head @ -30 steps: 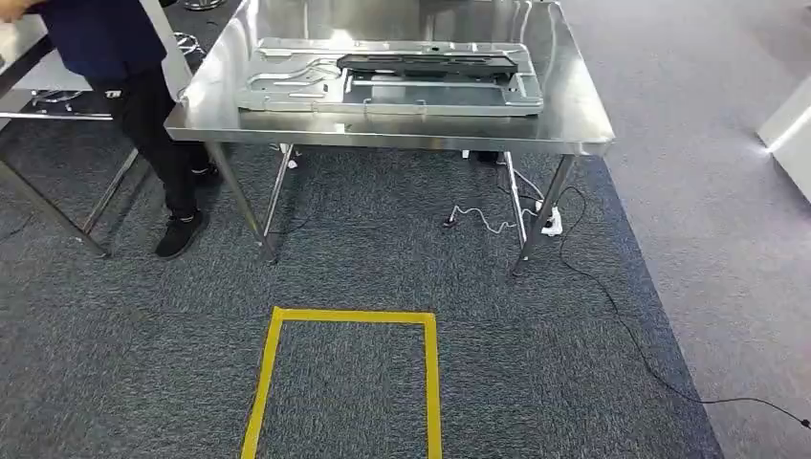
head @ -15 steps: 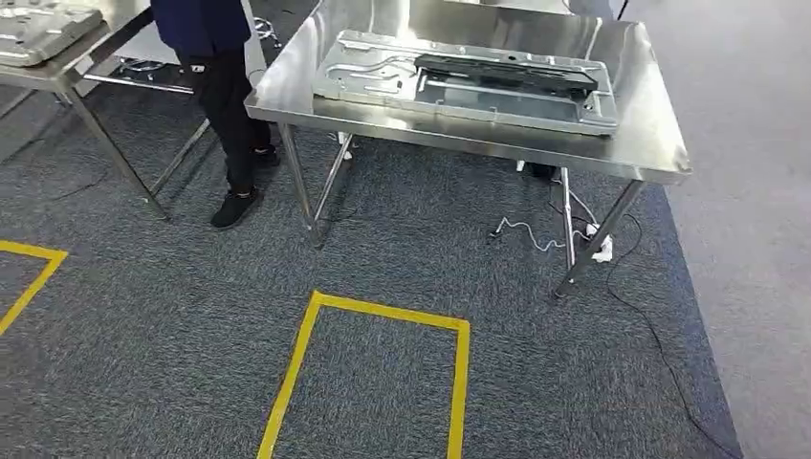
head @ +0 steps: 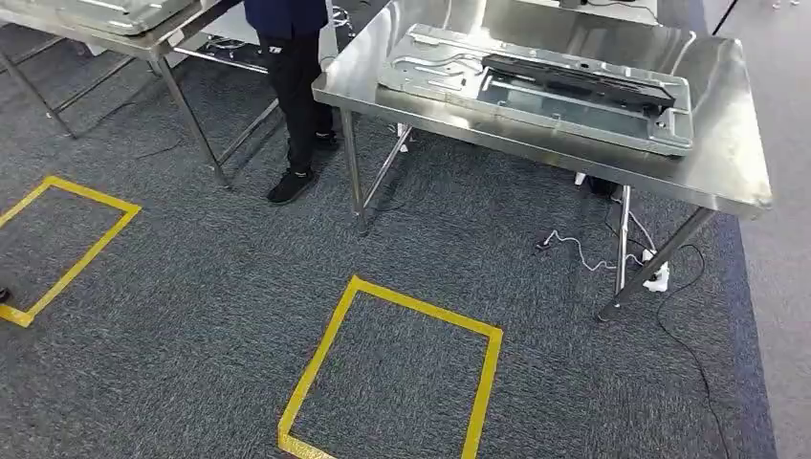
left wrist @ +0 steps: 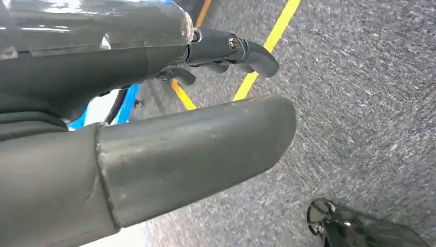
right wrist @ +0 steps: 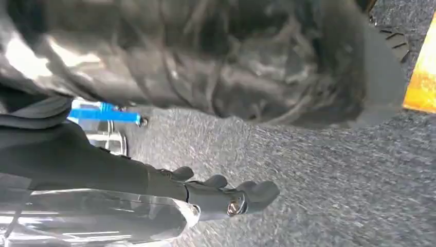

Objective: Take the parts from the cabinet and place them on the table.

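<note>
Camera has swung left; left hand (left wrist: 169,139) and right hand (right wrist: 205,193) hang empty, fingers apart.

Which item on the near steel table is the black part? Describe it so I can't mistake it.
Find the shiny steel table at upper right in the head view. A pressed silver sheet-metal panel lies flat on it. The long, narrow black bar rests on that panel, the one dark item on the tabletop.

A stamped silver metal panel (head: 536,91) lay flat on the steel table (head: 727,172), upper right. A black bar (head: 579,81) rested lengthwise on it.
</note>
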Robot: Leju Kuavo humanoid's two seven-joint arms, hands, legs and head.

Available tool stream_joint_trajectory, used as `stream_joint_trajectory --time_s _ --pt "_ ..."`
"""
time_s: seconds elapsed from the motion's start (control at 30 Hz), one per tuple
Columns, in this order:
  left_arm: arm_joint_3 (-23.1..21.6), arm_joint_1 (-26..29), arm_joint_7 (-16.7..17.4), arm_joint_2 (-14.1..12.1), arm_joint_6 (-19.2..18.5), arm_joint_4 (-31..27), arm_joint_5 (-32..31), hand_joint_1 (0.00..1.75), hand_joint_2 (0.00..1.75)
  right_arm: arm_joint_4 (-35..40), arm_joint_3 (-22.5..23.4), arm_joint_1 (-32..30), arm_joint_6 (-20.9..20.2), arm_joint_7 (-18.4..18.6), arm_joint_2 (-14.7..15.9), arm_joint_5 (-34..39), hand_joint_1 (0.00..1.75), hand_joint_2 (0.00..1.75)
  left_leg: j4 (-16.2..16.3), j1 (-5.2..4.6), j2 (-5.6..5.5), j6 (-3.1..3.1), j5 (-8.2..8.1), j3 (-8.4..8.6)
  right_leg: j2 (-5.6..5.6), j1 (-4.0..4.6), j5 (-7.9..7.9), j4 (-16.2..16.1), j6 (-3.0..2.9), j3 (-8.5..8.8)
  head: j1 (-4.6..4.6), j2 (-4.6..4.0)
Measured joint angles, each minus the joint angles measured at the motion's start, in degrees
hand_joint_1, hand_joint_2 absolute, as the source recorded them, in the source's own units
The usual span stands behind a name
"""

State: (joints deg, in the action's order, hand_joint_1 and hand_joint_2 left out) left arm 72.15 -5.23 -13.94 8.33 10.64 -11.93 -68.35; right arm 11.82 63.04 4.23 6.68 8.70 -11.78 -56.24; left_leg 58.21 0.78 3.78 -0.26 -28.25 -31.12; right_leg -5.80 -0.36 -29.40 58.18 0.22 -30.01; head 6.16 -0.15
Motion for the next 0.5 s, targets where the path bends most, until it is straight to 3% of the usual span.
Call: stream_joint_trajectory --time_s 0.1,0.13,0.17,0.2,0.27,0.3,0.33,0.37,0.4,0.43,0.47,0.5 --pt "0.0 0.4 0.0 0.0 0.2 0.0 0.2 0.0 0.0 0.0 0.0 0.6 1.4 -0.8 -0.1 -0.6 0.0 0.0 0.1 -0.26 -1.67 0.97 0.13 -0.59 -1.26 -0.05 0.15 -0.3 0.87 0.46 -0.05 0.0" --pt "0.1 0.4 0.0 0.0 0.2 0.0 0.3 0.0 0.0 0.0 0.0 0.6 1.6 -0.8 -0.1 -0.6 0.0 0.0 -0.5 0.12 -2.27 1.58 0.62 -0.06 -1.16 -0.23 -0.16 -0.1 1.25 0.46 -0.04 -0.02" --pt "0.1 0.4 0.0 0.0 0.2 0.0 0.3 0.0 0.0 0.0 0.0 0.5 1.8 -0.9 -0.1 -0.6 0.0 0.0 -0.7 0.2 -2.72 1.96 0.88 -0.2 1.98 -0.49 -1.65 1.3 1.6 0.08 0.02 -0.02" --pt "0.1 0.3 0.0 0.0 0.2 0.0 0.3 0.0 0.0 0.0 0.0 0.4 1.9 -0.9 -0.1 -0.6 0.0 0.0 -0.6 0.27 -3.16 2.28 1.1 -0.42 3.95 -0.53 -4.04 4.4 1.64 -1.29 -0.02 -0.02" --pt "0.1 0.2 0.0 0.0 0.2 0.0 0.3 0.0 0.0 0.0 0.0 0.2 1.9 -0.8 -0.1 -0.6 0.0 0.0 -0.6 0.16 -4.26 2.53 1.27 -0.85 5.35 -0.53 -8.59 13.3 1.77 -5.33 -0.02 0.0" --pt "0.1 0.2 0.0 0.0 0.3 0.0 0.3 0.0 0.0 0.0 0.0 0.1 2.0 -0.8 -0.1 -0.6 0.0 0.0 -0.5 0.12 -5.04 2.58 1.32 -0.98 5.49 -0.52 -9.44 16.5 1.78 -6.81 -0.02 0.0" --pt "0.1 0.3 0.0 0.0 0.3 0.0 0.3 0.0 0.0 0.0 0.0 0.1 2.0 -0.8 -0.1 -0.6 0.0 0.0 -0.4 0.1 -5.87 2.55 1.35 -1.01 5.56 -0.53 -8.71 17.2 1.72 -7.1 -0.02 -0.02" --pt "0.1 0.3 0.0 0.0 0.3 0.0 0.4 0.0 0.0 0.0 0.0 0.0 2.1 -0.8 -0.1 -0.6 0.0 0.0 -0.3 0.1 -6.8 2.52 1.35 -1.0 5.66 -0.53 -6.6 14.8 1.59 -6.07 -0.02 0.0" --pt "0.1 0.3 0.0 0.0 0.2 0.0 0.4 0.0 0.0 0.0 0.0 0.0 2.3 -0.9 -0.1 -0.6 0.0 0.0 -0.1 0.11 -7.65 2.49 1.33 -0.98 5.98 -0.55 -3.87 10.7 1.4 -4.09 -0.02 -0.02" --pt "0.1 0.3 0.0 0.0 0.3 0.0 0.5 0.0 0.0 0.0 0.0 0.0 2.6 -0.9 -0.1 -0.6 0.0 0.0 0.1 0.11 -8.47 2.33 1.26 -0.94 7.02 -0.55 -1.1 5.5 1.09 -1.76 -0.02 -0.02" --pt "0.1 0.3 -0.1 0.1 0.2 0.0 0.6 0.0 0.0 0.0 0.0 -0.1 2.8 -0.9 -0.1 -0.6 0.0 0.0 0.2 0.2 -9.13 2.17 1.26 -1.08 10.31 -0.54 0.03 1.2 0.62 -0.13 -0.02 0.0" --pt "0.1 0.1 -0.2 0.3 0.3 0.0 0.6 0.0 0.0 0.0 0.0 -0.2 3.0 -0.9 -0.1 -0.6 0.0 0.0 0.5 -0.19 -9.72 1.58 1.3 -1.46 12.27 -0.74 -0.37 0.2 0.36 0.17 -0.02 0.0"
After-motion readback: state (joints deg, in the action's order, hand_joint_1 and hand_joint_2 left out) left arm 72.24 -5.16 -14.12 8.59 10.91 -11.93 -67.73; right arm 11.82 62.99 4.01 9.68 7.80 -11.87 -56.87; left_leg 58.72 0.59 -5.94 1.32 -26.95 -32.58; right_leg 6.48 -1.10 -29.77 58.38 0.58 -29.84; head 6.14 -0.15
